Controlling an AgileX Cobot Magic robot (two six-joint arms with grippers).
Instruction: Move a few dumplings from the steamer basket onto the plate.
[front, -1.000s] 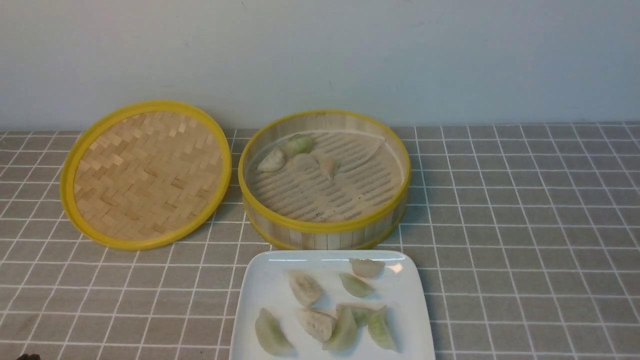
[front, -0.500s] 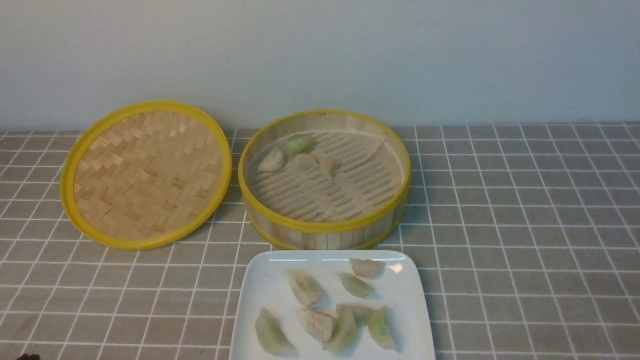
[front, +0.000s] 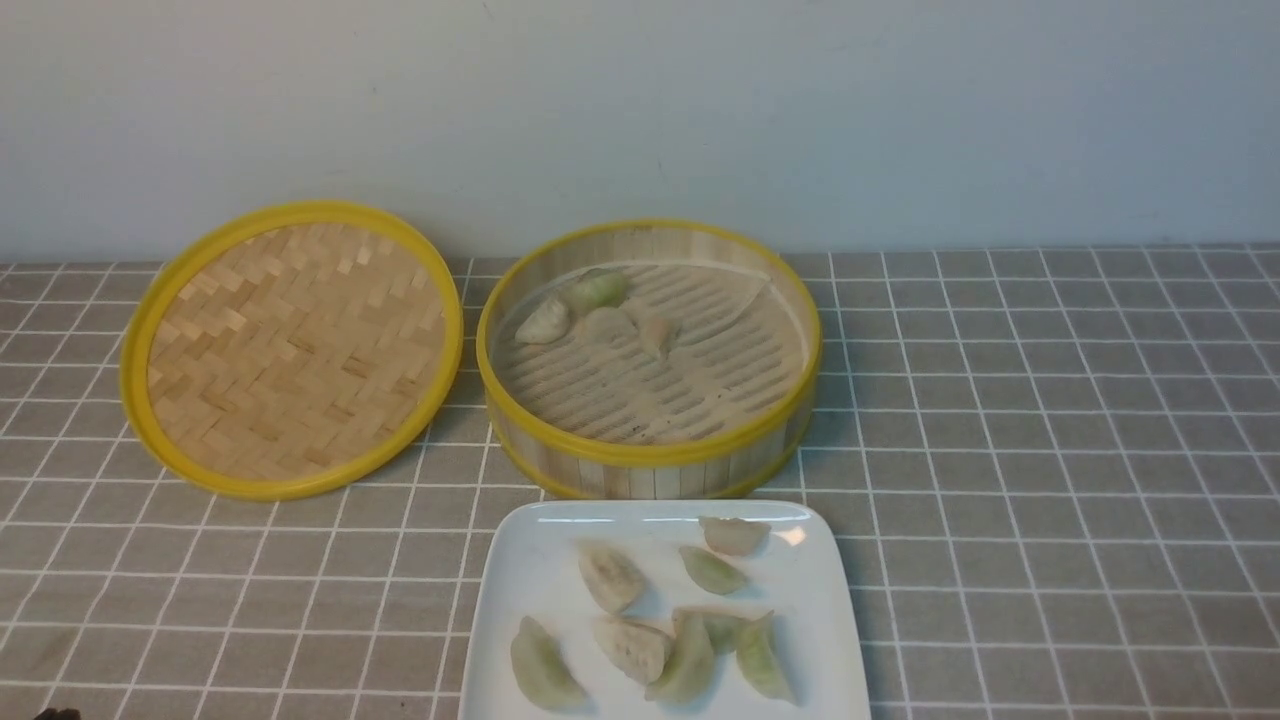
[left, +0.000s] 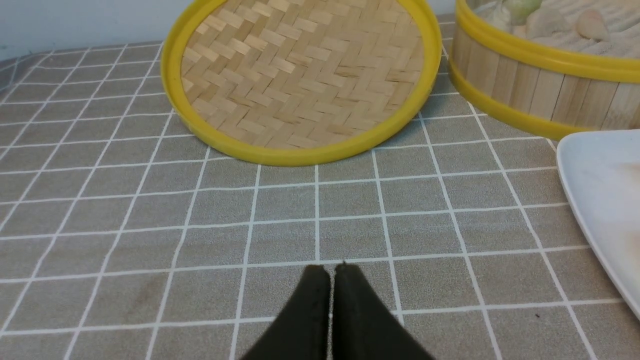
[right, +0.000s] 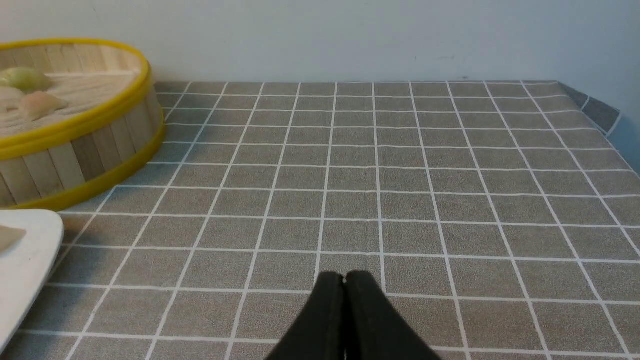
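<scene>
The steamer basket (front: 650, 455) stands at the table's middle back, with several dumplings (front: 600, 292) at its far left side. Just in front of it, the white plate (front: 530, 570) carries several more dumplings (front: 610, 576), green and whitish. In the left wrist view my left gripper (left: 330, 270) is shut and empty over the cloth, short of the lid, with the basket (left: 525, 90) and plate (left: 600, 200) off to one side. My right gripper (right: 345, 276) is shut and empty over bare cloth, apart from the basket (right: 75, 150) and the plate's corner (right: 25, 255).
The flat woven lid (front: 290, 350) with its yellow rim lies left of the basket, leaning slightly. A grey checked tablecloth (front: 1050, 450) covers the table. A pale wall runs along the back, and the table's right edge (right: 605, 120) shows in the right wrist view.
</scene>
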